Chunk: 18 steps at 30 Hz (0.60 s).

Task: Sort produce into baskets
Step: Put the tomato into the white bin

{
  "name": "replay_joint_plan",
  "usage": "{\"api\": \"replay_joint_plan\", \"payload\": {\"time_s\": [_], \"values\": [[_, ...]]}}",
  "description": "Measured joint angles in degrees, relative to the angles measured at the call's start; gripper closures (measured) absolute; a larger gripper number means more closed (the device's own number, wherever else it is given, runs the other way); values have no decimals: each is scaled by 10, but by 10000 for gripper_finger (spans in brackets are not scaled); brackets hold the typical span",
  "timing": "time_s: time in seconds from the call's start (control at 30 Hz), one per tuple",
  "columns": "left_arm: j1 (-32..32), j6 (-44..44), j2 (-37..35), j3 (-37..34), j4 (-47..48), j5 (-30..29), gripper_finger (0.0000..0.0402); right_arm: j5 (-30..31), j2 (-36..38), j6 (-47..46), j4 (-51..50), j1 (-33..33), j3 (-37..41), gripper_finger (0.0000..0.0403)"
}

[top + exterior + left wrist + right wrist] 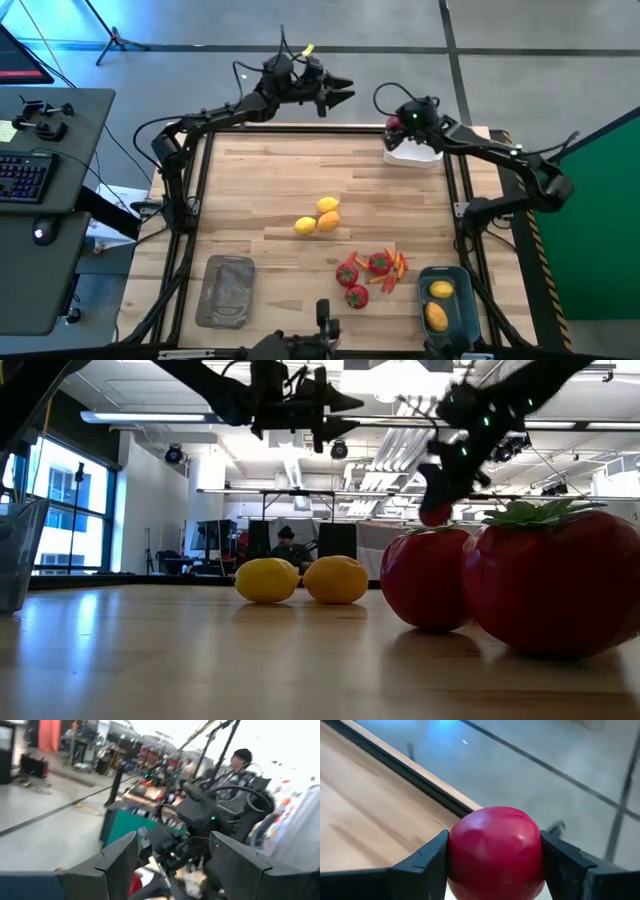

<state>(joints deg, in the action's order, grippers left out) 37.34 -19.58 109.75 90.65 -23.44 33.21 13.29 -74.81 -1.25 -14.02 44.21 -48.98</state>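
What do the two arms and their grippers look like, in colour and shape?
Both arms are dark and slender, with black cables looping along them. The left gripper and right gripper each have two flat, angular black fingers. Small green lights glow near the right wrist.

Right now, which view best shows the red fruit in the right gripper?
The right wrist view: the red fruit fills it, clamped between both fingers. The high view shows a red speck above the white basket; the low view a blurred glimpse.

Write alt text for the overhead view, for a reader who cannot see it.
Seen from above, the right gripper holds a round red fruit over the white tray at the wooden table's far edge. The left gripper hangs open beyond that edge. Three yellow lemons lie mid-table.
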Motion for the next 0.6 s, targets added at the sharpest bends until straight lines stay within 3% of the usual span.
{"api": "replay_joint_plan", "payload": {"time_s": [0.23, 0.43, 0.6], "values": [[-4, 28, 0, 0, 57, -15, 170, 0, 0, -54, 105, 31, 99, 168], [-4, 45, -10, 0, 103, -25, 170, 10, -20, -108, 117, 48, 115, 168], [-4, 112, -21, 0, 181, -77, 170, 2, -49, -160, 116, 51, 115, 168]]}}
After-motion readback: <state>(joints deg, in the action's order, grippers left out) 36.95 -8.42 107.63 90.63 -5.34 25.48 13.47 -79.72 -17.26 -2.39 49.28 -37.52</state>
